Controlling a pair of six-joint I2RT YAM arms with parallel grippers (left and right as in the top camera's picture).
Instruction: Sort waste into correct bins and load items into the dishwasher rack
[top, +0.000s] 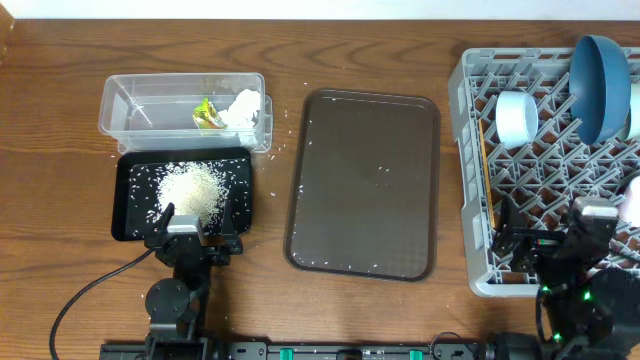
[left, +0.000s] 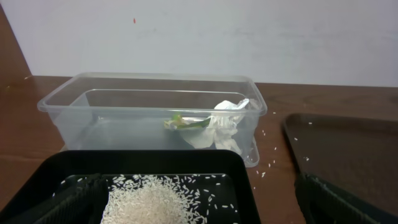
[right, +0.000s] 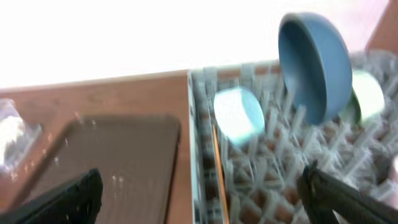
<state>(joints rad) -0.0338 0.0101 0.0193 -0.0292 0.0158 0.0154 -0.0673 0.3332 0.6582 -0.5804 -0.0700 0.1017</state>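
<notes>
The clear tub (top: 150, 100) holds a crumpled napkin (top: 243, 108) and the yellow-green wrapper (top: 207, 115); both also show in the left wrist view, napkin (left: 227, 121) and wrapper (left: 183, 122). The black tray (top: 125, 200) holds the rice heap (top: 190, 188). My left gripper (top: 196, 222) is open and empty over the tray's near edge, above the rice (left: 149, 202). The grey rack (top: 470, 200) holds the dark-blue bowl (top: 600, 85), a pale bowl (top: 517, 118), a second pale bowl (top: 634, 110), the cup (top: 632, 200) and the chopstick (top: 487, 165). My right gripper (top: 540, 235) is open and empty over the rack's near left corner.
The brown serving tray (top: 365, 185) lies between the bins and the rack, with a few rice grains on it. Loose grains dot the wood around the tub. A black cable (top: 90, 290) runs from the left arm across the front left.
</notes>
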